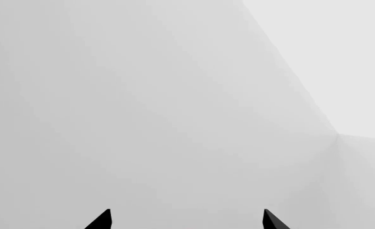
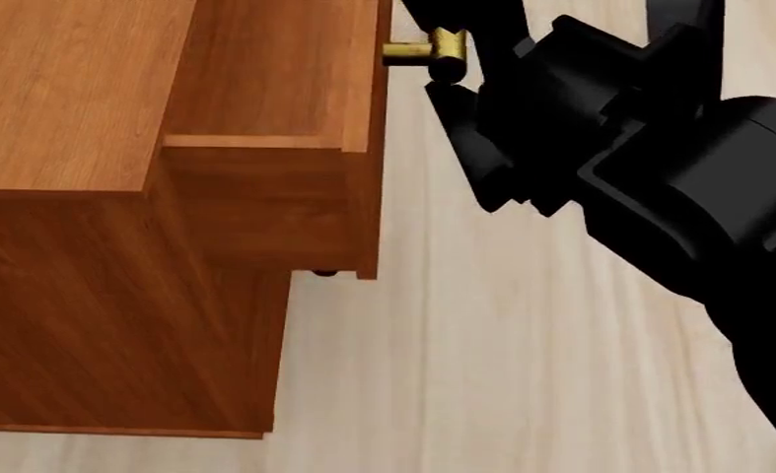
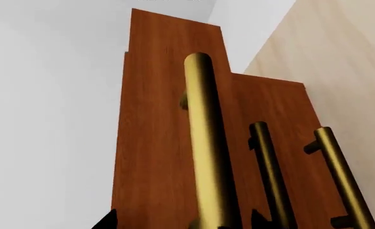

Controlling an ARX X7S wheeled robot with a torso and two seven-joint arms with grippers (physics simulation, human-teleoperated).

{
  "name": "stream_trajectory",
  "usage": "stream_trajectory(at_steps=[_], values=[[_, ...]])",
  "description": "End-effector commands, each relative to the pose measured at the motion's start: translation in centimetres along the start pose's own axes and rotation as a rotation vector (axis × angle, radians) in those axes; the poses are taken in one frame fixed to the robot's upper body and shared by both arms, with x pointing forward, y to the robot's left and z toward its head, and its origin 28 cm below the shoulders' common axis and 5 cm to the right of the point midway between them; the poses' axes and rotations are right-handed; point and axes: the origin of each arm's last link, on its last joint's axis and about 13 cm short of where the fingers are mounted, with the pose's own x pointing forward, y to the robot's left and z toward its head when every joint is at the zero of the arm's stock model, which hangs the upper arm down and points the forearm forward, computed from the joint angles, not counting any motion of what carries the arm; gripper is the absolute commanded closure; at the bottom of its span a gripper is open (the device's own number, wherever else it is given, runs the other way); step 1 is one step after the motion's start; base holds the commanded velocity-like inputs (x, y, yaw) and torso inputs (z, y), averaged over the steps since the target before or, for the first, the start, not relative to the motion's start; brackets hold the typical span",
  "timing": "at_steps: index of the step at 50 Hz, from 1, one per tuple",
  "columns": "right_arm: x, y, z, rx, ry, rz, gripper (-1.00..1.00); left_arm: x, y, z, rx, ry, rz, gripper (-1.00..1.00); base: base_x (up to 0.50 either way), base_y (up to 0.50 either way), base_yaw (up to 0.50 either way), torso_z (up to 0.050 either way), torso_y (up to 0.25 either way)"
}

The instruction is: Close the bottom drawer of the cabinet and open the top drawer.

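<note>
The reddish-brown cabinet fills the left of the head view. Its top drawer is pulled out, its shallow box open to view, with its brass bar handle at its front. My right gripper is at that handle. In the right wrist view the handle runs between the fingertips of the open gripper. The middle drawer's handle and the bottom drawer's handle sit on fronts set further back, flush with each other. My left gripper is open and empty, facing a blank grey wall.
The cabinet stands on a pale wood-plank floor. My black right arm fills the right of the head view. A grey wall lies beside the cabinet. The left arm is out of the head view.
</note>
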Motion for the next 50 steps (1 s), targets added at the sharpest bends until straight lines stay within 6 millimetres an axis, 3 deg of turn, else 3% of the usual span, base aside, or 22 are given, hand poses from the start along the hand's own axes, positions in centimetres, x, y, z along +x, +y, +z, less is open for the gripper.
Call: stream_trajectory(at_steps=[1,29,41,50], values=[[-0.3,0.5,0.1,0.009,-0.013,0.027,-1.00,0.0,0.1,0.0,0.000,-0.001,0.002,-1.00,0.00,0.00,0.00,0.000,0.000],[0.1,-0.6,0.5,0.064,-0.064,-0.052,-1.00,0.1,0.2,0.1,0.001,-0.004,0.011,-1.00,0.00,0.00,0.00,0.000,0.000],[-1.3,-0.7,1.4,0.023,-0.177,-0.097,-1.00,0.1,0.2,0.2,-0.002,-0.005,0.011,-1.00,0.00,0.00,0.00,0.000,0.000],[-2.8,0.3,1.8,-0.007,-0.243,-0.102,-1.00,0.1,0.1,0.1,-0.001,-0.001,0.008,-1.00,0.00,0.00,0.00,0.000,0.000]])
